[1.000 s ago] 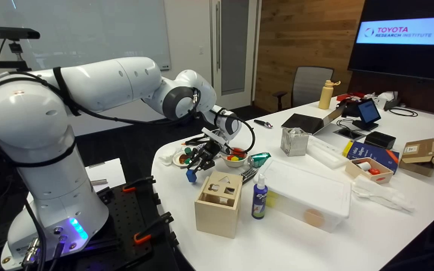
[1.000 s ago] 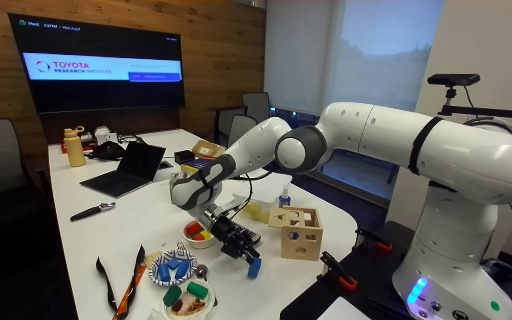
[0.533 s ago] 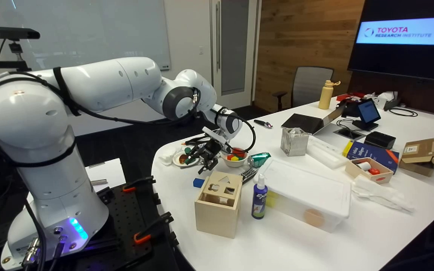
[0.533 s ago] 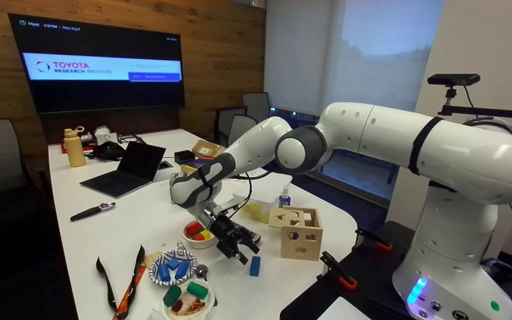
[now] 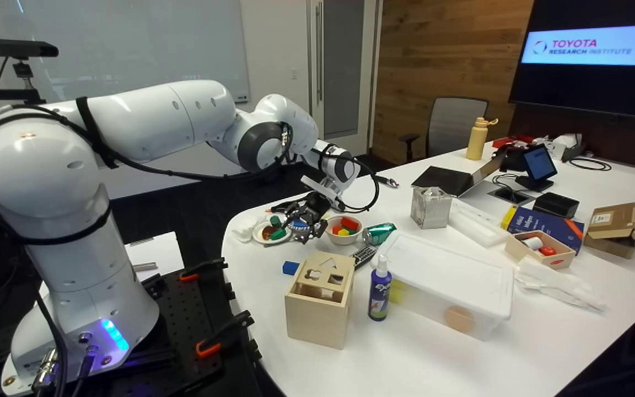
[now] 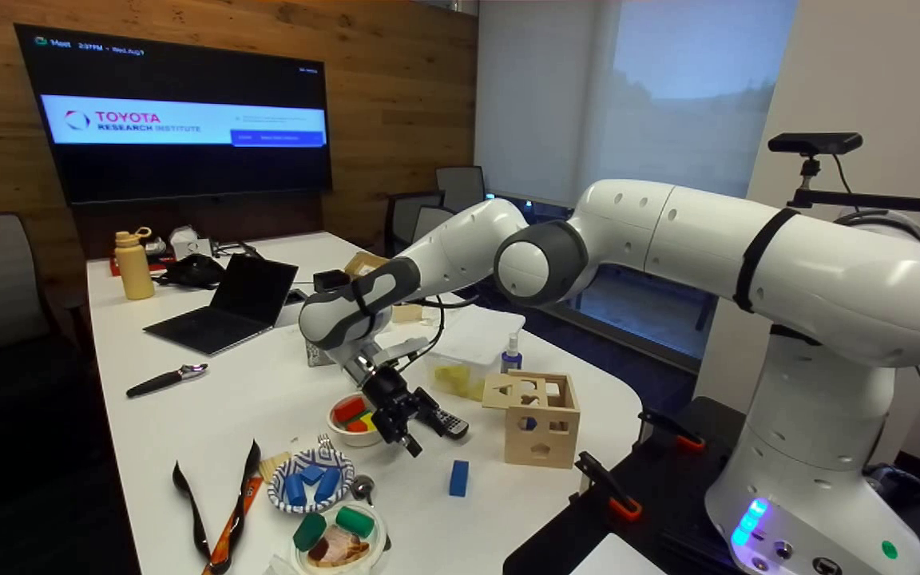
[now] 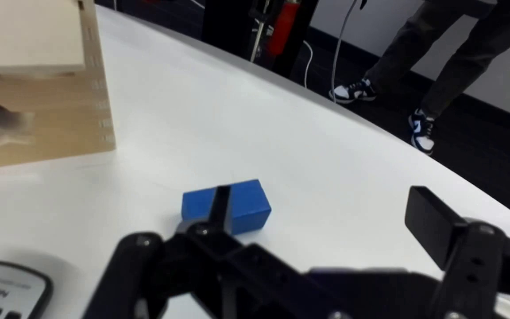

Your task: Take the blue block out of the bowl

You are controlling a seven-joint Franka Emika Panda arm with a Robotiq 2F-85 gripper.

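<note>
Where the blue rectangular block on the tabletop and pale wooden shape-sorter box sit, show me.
Blue rectangular block [image 7: 247, 199]: wrist view, top face.
Pale wooden shape-sorter box [image 5: 316, 321]: an exterior view, plain side panel.

Table [image 5: 422, 358] in both exterior views, close downward wrist view

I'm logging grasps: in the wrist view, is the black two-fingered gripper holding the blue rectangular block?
No, the black gripper stands open and the blue block lies on the white table.
</note>
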